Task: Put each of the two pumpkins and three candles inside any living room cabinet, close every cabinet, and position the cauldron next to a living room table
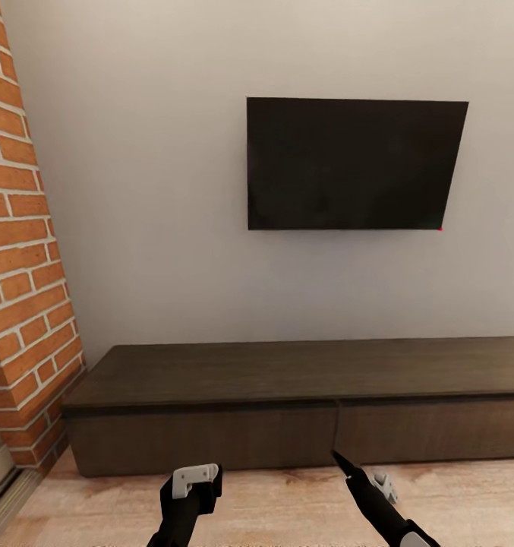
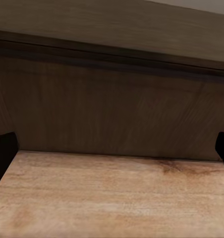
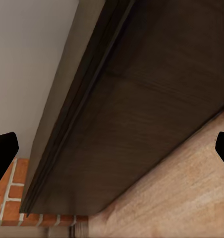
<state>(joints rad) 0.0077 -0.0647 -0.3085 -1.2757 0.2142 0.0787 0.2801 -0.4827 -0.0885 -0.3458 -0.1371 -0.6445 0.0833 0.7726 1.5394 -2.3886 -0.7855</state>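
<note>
both grippers hang wide open and empty before the cabinet [image 1: 302, 406], its drawer fronts shut. the left gripper [image 2: 112, 148] and right gripper [image 3: 112, 148] touch nothing above the floor [image 1: 287, 505].

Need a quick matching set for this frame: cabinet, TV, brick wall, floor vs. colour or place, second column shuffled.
Things:
1. cabinet
2. TV
3. brick wall
4. floor

Descriptions:
A. light wood planks, under both arms
B. black, mounted on the grey wall
C. orange-red, at the view's left edge
D. dark brown, long and low, fronts shut

Pairs: 1-D, 2-B, 3-C, 4-A
</note>
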